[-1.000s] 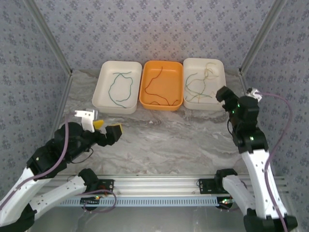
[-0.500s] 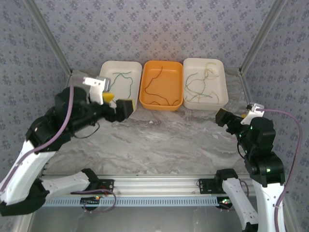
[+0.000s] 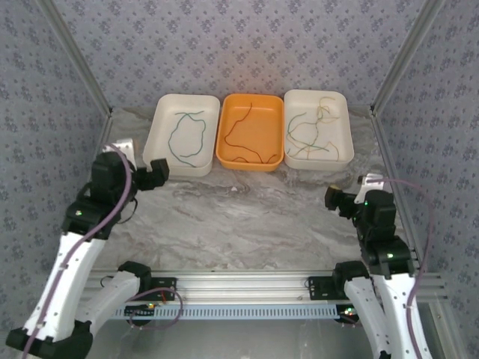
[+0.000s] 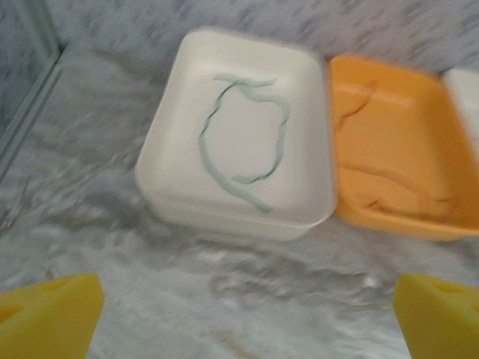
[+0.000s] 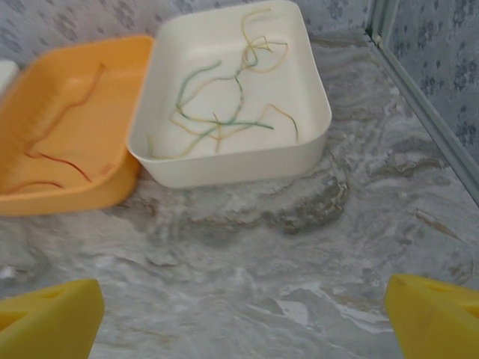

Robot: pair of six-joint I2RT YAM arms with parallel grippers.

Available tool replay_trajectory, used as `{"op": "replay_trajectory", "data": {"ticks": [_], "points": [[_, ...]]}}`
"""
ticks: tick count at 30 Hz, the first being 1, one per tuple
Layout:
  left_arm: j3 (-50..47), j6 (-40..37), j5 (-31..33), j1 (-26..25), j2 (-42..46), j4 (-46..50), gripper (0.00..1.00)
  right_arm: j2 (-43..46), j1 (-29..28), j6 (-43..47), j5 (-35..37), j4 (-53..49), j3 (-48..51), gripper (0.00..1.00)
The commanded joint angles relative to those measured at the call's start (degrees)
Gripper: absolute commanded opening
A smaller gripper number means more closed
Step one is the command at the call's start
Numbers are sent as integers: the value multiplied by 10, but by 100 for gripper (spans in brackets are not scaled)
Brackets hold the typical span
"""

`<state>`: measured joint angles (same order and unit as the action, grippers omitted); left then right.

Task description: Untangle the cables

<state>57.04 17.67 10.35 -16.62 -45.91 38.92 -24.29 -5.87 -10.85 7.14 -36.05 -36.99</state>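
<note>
One marbled table (image 3: 247, 217) spreads before me, with three trays side by side at its far edge: left white tray (image 3: 159, 149), orange tray (image 3: 263, 123), right white tray (image 3: 341, 123). My left pincer (image 3: 156, 172) and right pincer (image 3: 334, 198) hang over bare marble on the near side of them, both gaping wide and empty (yellow pads (image 4: 45, 318) well apart). Two green cables cross in the left tray, the red cable (image 5: 63, 161) lies in the orange one, and a green and yellow-cream tangle (image 5: 217, 123) sits in the right.

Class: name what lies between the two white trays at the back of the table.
The orange tray, holding a red cable, sits between them, as the top view shows.
</note>
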Motion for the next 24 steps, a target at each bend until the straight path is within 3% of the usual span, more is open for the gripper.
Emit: {"op": "replay_trajectory", "data": {"ticks": [1,6,11,14,16,19,24], "points": [[-161,-58,21,23,24,-150,99,27,7,37,53,168,96,99],[-354,-90,55,23,85,-331,99,14,23,45,82,348,242,99],[-428,-133,76,45,99,-475,99,-11,66,62,55,508,343,99],[-448,-132,46,96,37,-529,99,-33,99,64,16,573,363,99],[-479,-125,34,116,-7,-627,99,-64,120,64,0,615,366,99],[-456,-127,16,130,-83,-688,99,-162,147,66,-45,677,349,99],[-410,-141,-8,137,-230,-776,99,-342,139,69,-68,793,304,99]]}}
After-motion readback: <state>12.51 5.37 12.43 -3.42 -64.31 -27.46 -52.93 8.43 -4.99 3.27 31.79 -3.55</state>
